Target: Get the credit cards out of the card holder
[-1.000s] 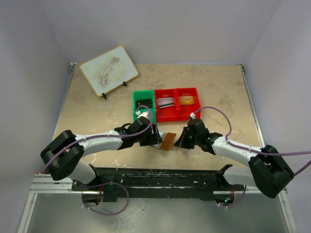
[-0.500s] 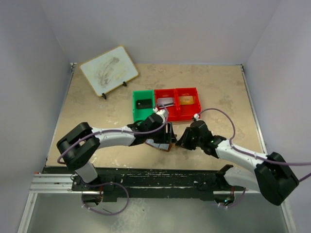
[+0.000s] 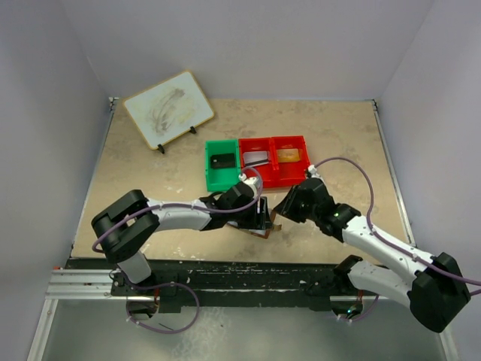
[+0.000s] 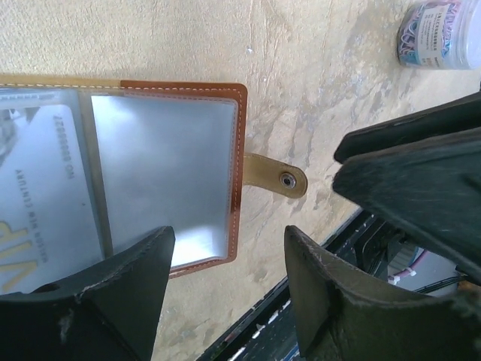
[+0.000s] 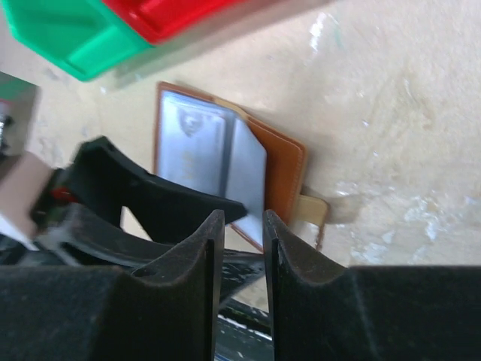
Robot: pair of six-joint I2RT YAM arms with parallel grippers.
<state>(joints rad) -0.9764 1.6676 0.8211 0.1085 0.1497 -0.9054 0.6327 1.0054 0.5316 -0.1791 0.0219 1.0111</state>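
Observation:
The card holder [image 4: 173,177] lies open and flat on the table, a brown bifold with pale blue-grey clear pockets and a snap tab [image 4: 288,179]. A credit card [image 4: 41,195] with printed letters shows inside its left pocket. My left gripper [image 4: 225,297] hovers open over the holder's near edge, one finger above a pocket panel, holding nothing. My right gripper [image 5: 242,278] stands just right of the holder [image 5: 225,162], its jaws a narrow gap apart with nothing between them. In the top view both grippers, left [image 3: 258,215] and right [image 3: 282,210], flank the holder [image 3: 266,230].
A green bin [image 3: 222,165] and a red two-part bin [image 3: 274,159] holding small items sit just behind the grippers. A framed board on a stand [image 3: 167,109] is at the back left. A small round tub [image 4: 442,31] shows beside the right arm. The table's front rail is close.
My right gripper has opened from shut and drawn back slightly to the right. The left gripper has moved right over the card holder, which now lies open on the table.

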